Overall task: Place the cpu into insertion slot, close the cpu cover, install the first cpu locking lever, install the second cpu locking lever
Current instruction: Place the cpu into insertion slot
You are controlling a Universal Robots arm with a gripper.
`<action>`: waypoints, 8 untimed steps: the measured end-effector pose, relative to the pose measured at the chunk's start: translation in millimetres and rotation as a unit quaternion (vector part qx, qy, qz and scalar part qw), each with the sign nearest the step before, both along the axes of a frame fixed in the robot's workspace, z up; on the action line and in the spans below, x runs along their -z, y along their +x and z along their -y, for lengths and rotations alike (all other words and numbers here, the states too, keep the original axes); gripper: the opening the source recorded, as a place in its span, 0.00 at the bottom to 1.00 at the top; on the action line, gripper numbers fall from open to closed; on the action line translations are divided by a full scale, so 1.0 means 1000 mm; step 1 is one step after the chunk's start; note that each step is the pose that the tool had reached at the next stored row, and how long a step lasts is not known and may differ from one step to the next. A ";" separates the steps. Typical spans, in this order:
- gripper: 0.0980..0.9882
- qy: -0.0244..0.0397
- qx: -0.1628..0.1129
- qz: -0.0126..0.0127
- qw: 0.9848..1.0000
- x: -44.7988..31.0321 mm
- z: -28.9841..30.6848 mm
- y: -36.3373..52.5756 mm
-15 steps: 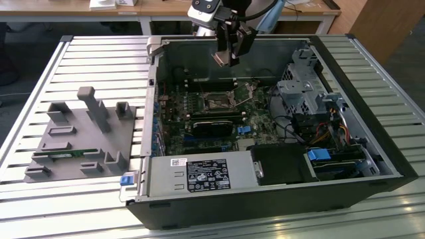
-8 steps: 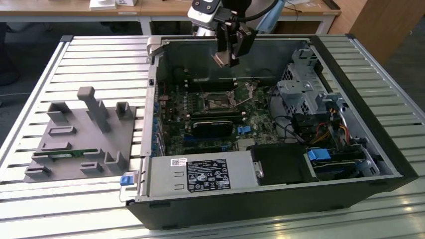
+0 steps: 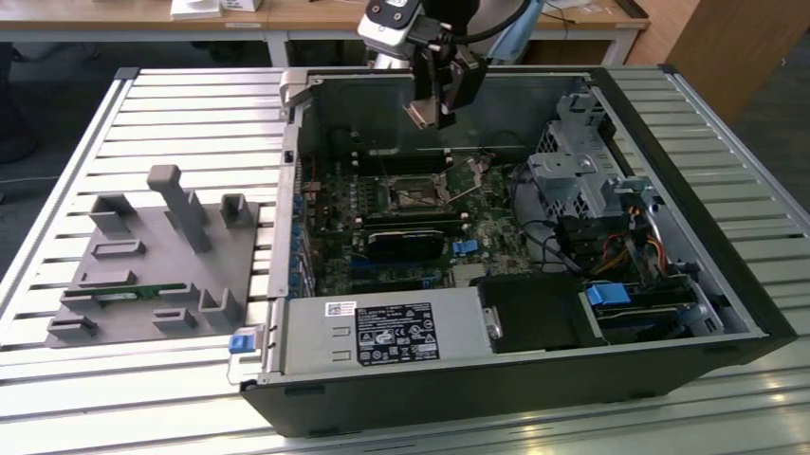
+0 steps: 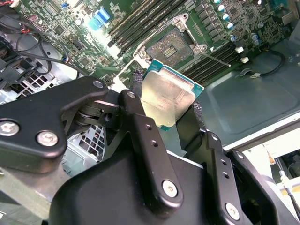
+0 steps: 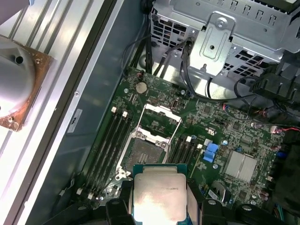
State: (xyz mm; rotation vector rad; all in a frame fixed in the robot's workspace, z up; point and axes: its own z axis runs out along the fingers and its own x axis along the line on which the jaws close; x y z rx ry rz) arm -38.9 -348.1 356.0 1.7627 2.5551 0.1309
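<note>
Open computer case [image 3: 506, 393] beneath claw [image 4: 166, 99] with cpu [image 5: 158, 197]

slatted metal bench [image 3: 177, 104] carries an open pc case [image 3: 506, 398] and, just beside it at the exterior view's left, a grey fixture [image 3: 165, 275].

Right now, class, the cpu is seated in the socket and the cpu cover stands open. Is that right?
No: the gripper holds the cpu above the empty socket, as the first wrist view shows. The cpu cover stands open.
</note>
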 end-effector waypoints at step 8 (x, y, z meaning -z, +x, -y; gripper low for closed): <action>0.50 -0.002 0.026 0.000 1.000 0.0084 0.0000 -0.0002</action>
